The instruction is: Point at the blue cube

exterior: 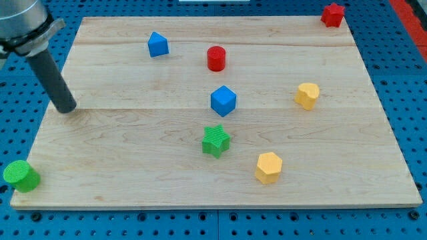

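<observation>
Nearest the view's bottom: green cylinder [21,176] at the wooden board's [133,180] left corner, yellow hexagonal block [269,167] further right. Blue cube [223,101] near mid-board, just above the green star [215,141]. My tip [66,109] far left of the cube, touching no block, bare rod only.

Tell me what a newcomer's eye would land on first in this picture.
The thick dark rod slanting in from the view's top left stands out first, my tip resting on the wooden board near its left edge, far from every block. Next comes the blue cube near the board's middle, with the red cylinder above it and the green star just below.
</observation>
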`<act>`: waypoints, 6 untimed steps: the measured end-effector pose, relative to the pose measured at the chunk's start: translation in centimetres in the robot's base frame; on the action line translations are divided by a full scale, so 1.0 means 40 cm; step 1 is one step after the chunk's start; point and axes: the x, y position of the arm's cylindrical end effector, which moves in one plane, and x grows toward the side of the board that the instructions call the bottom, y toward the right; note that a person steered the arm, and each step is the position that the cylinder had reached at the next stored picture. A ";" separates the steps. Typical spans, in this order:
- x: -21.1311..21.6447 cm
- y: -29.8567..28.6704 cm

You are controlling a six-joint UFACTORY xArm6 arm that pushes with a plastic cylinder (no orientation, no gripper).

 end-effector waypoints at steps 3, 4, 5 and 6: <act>-0.090 0.159; -0.201 0.391; -0.234 0.631; -0.163 0.715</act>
